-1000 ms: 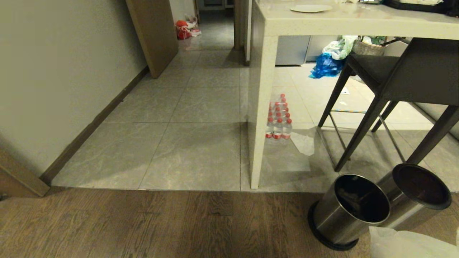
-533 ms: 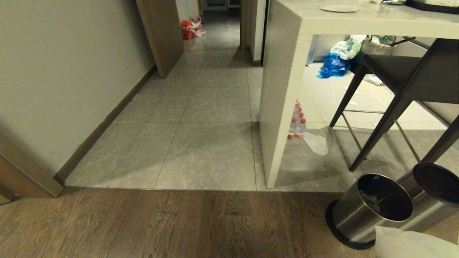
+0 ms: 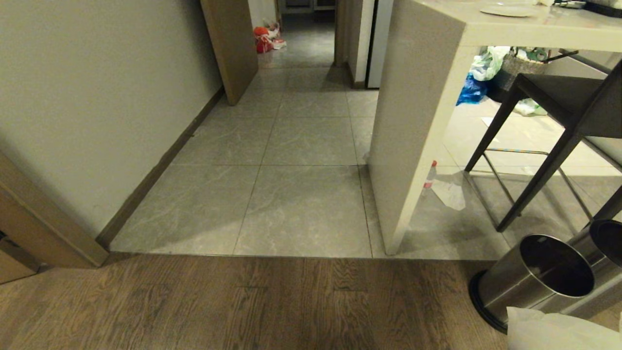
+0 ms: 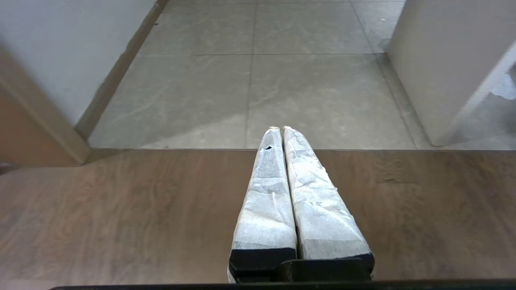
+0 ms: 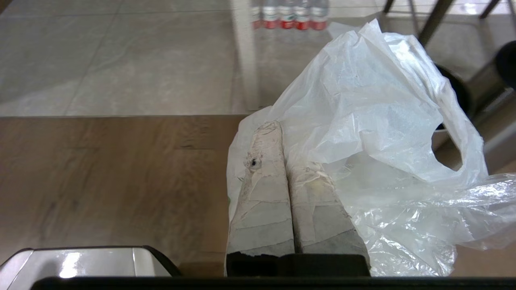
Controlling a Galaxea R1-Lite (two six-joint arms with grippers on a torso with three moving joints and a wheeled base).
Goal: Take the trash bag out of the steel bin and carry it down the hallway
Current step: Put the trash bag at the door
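The thin translucent-white trash bag (image 5: 383,100) hangs crumpled from my right gripper (image 5: 284,145), which is shut on its plastic above the dark wood floor. In the head view only a corner of the trash bag (image 3: 554,333) shows, at the bottom right. Just beyond it the steel bin (image 3: 529,277) stands with a dark, open mouth, and a second one like it (image 3: 605,243) is behind it. The hallway (image 3: 301,146) of grey tiles runs ahead between the beige wall and the table. My left gripper (image 4: 280,129) is shut with nothing in it, pointing at the tile edge.
A pale table's leg panel (image 3: 413,146) borders the hallway on the right, with a dark chair (image 3: 549,121) and a blue bag (image 3: 471,90) behind it. Water bottles (image 5: 288,14) stand by the leg. A wooden door (image 3: 233,43) and red-and-white bags (image 3: 265,39) lie far down.
The whole head view has swung: table, chair and bins slid toward the picture's right, and more of the left wall shows. The bag stays in the same corner.
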